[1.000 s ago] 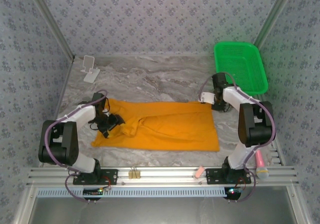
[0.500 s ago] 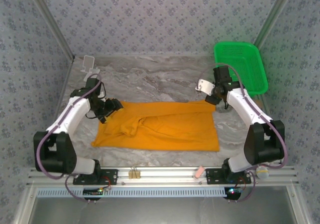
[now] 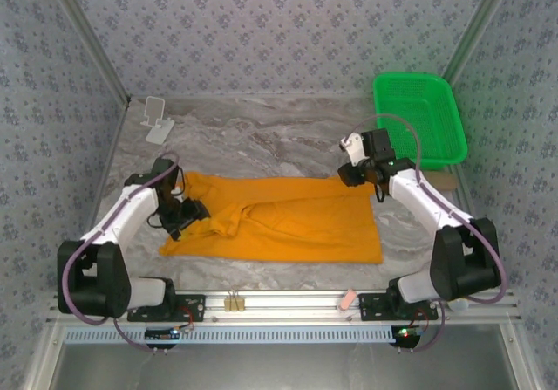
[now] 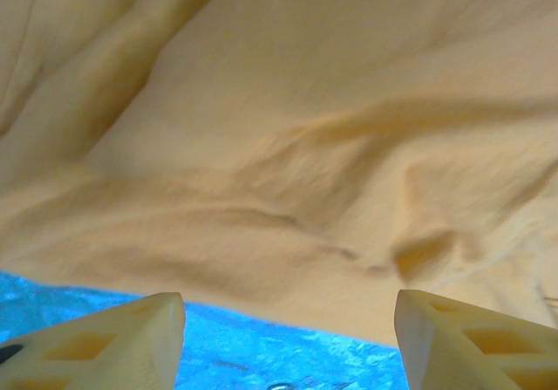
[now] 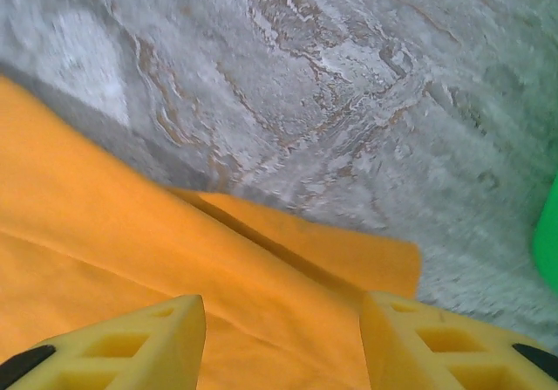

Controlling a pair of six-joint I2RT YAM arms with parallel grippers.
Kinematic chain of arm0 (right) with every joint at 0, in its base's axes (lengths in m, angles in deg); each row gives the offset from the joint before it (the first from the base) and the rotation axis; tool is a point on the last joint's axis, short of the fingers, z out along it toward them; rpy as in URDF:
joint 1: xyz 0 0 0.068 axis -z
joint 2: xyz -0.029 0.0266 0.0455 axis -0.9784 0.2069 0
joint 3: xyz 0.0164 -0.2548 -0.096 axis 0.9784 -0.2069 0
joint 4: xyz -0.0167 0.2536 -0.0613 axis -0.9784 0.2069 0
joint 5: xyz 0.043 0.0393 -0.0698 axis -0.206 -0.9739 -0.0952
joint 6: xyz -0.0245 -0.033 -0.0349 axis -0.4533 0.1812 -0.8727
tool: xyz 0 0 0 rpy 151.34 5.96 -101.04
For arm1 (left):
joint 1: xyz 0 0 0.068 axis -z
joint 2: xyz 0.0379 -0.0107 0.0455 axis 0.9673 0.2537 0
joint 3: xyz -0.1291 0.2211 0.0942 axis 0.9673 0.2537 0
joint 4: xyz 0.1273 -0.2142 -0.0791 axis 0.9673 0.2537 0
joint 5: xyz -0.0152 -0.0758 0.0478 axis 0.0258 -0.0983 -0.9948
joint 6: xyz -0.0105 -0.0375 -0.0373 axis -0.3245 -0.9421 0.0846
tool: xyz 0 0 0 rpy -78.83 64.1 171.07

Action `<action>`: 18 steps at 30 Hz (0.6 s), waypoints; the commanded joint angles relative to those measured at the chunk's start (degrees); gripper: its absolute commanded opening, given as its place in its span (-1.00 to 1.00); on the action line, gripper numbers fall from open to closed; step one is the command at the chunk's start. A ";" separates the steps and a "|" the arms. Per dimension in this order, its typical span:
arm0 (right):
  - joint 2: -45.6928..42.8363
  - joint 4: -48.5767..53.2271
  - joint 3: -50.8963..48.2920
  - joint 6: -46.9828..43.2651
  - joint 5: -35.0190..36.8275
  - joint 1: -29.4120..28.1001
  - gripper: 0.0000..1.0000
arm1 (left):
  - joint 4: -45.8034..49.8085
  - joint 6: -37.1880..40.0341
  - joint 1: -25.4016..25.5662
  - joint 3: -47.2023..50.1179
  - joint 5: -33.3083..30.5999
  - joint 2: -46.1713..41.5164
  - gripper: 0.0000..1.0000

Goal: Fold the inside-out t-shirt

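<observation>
Shirt (image 3: 296, 224) lies spread on the marble table (image 3: 261, 141), a long orange shape running left to right between the two arms. It is bunched and creased toward its left end and flatter on the right. The left gripper (image 3: 193, 212) sits low at the shirt's left end, beside the bunched folds. In the left wrist view its fingers (image 4: 105, 338) stand well apart, with rumpled cloth ahead of them, a strip of table between the tips, and nothing pinched. Whether the tips touch the cloth I cannot tell. The right gripper (image 3: 350, 174) is at the shirt's far right corner. In the right wrist view its jaws are also spread, with orange cloth below the gap and a folded-over corner lying flat on the table just ahead. No cloth is gripped there. A green basket (image 3: 417, 115) stands at the table's far right, apart from the shirt. A small white stand (image 3: 157, 119) sits near the far left corner.
</observation>
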 commanded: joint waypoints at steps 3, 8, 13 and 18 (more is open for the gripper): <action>-2.84 11.49 -3.21 40.98 -4.65 3.19 -0.02 | 2.53 2.91 -0.02 1.39 0.17 0.42 0.27; -10.84 19.22 -14.90 62.95 5.47 -0.16 -0.01 | 2.87 9.65 2.94 -7.95 -3.11 5.47 0.32; -17.49 15.93 -22.84 80.88 4.79 -5.34 -0.02 | 1.48 15.36 6.90 -13.57 -10.22 12.46 0.33; -10.22 2.56 -24.52 85.38 5.00 -6.99 -0.21 | -1.50 15.32 6.66 -10.82 -6.14 18.61 0.34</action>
